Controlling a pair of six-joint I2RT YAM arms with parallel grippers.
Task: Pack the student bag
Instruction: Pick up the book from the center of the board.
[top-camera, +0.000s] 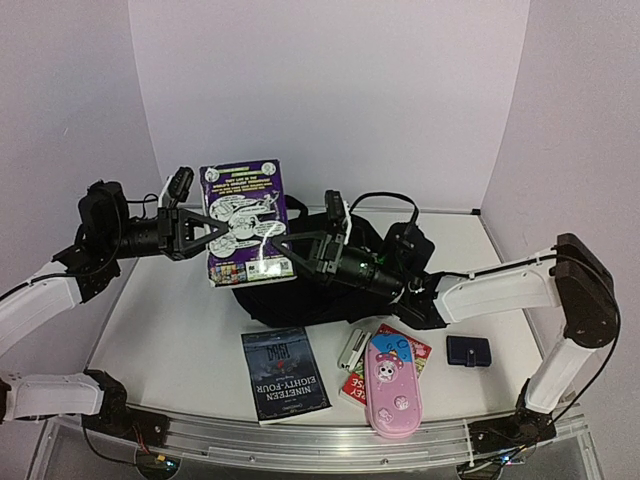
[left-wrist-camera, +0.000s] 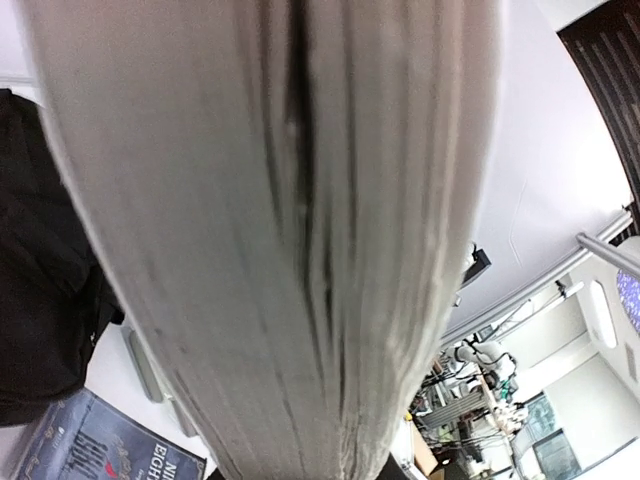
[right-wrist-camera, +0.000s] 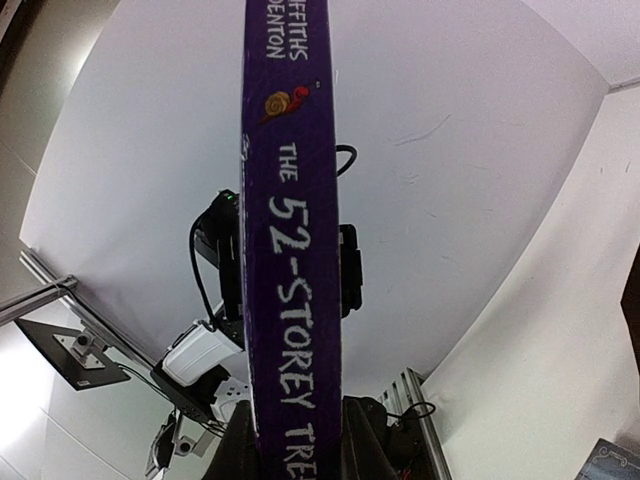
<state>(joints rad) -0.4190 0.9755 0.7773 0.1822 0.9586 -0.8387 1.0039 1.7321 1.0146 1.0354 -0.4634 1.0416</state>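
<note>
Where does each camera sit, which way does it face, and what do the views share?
Top external: high behind the robot, looking down at the table; it shows the left gripper and right gripper at the purple book above the student bag.
Left wrist: on the left wrist, facing the book's page edges up close; own fingertips just showing at the bottom.
Right wrist: on the right wrist, facing the book's spine; own fingers at the bottom.
Shared: all three show the book.
</note>
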